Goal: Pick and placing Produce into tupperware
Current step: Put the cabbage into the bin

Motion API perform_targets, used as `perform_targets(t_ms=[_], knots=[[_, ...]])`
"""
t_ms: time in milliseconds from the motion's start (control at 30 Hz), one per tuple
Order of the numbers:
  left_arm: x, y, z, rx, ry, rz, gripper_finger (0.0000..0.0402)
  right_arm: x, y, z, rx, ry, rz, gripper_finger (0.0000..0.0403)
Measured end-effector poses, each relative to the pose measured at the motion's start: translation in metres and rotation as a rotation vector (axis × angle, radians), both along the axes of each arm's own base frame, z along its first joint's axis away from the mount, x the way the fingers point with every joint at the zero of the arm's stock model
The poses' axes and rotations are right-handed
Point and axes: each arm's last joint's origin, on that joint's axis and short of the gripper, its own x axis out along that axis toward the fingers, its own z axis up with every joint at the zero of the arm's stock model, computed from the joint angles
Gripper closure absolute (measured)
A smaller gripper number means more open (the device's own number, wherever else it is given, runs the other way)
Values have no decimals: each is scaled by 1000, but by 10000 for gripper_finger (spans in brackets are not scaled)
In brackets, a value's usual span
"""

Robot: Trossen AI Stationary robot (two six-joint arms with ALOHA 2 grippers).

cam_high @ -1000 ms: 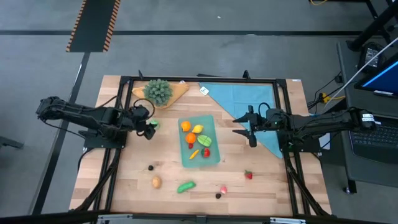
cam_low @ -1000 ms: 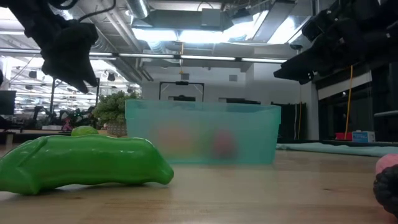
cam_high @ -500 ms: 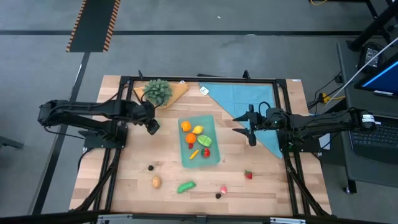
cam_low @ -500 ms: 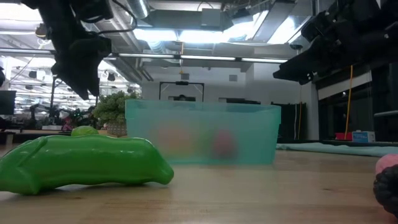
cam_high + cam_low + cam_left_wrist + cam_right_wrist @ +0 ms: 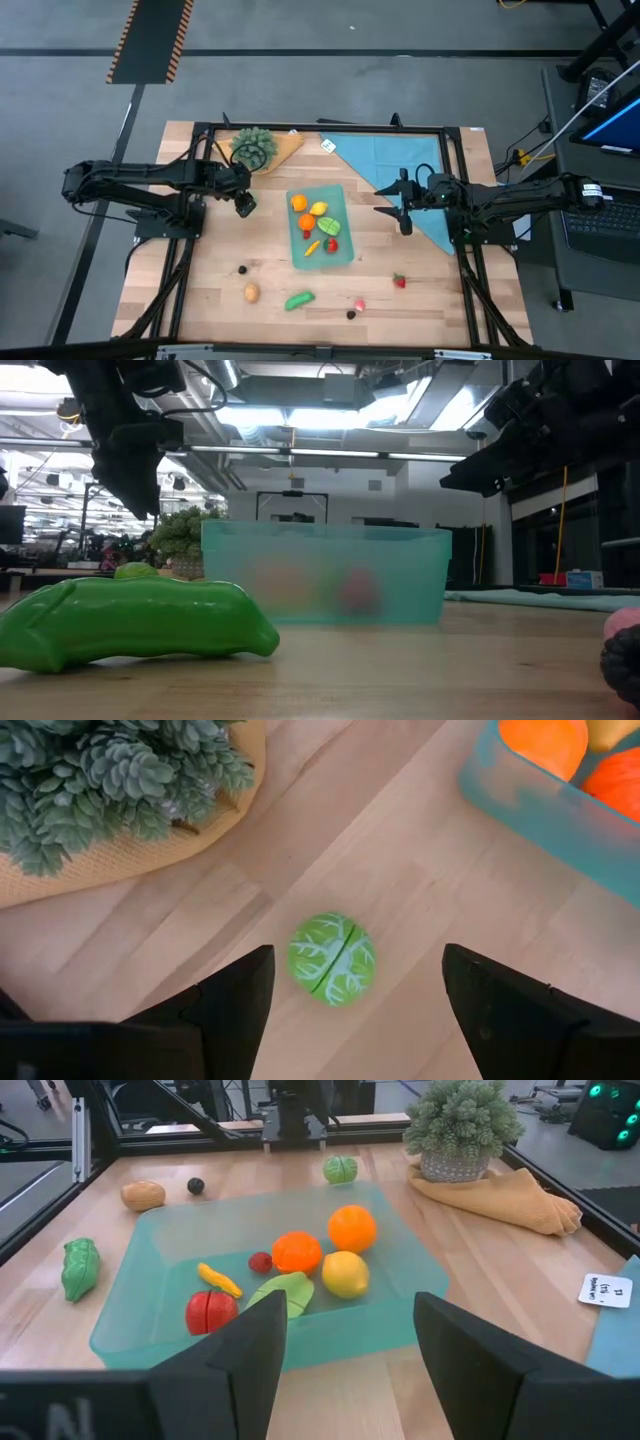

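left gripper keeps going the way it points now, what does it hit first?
Likely the small green cabbage on the table: it lies centred between the open left gripper fingers, straight ahead. Nothing shows in between; depth is unclear.

two dark, nearly black jointed arms, each built of slim tubular links with bulkier blocky housings at the joints. the left gripper (image 5: 348, 1005) ends in two broad, flat matte-black fingers with angular edges; the right gripper (image 5: 350, 1342) carries the same wide black fingers.
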Motion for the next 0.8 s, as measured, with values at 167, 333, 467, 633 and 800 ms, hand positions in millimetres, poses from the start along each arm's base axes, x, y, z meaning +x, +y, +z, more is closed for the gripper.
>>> perform_targets(t_ms=[167,333,467,633,800], knots=[[0,0,0,-1,-2,3,126,0,0,0,0,0,0,182],[0,0,0,-12,-11,31,126,0,0,0,0,0,0,182],[0,0,0,-16,-15,42,126,0,0,0,0,0,0,182],[0,0,0,-20,-18,53,120,0,0,0,1,0,0,182],[0,0,0,-30,-24,72,94,0,0,0,4,-1,-1,182]])
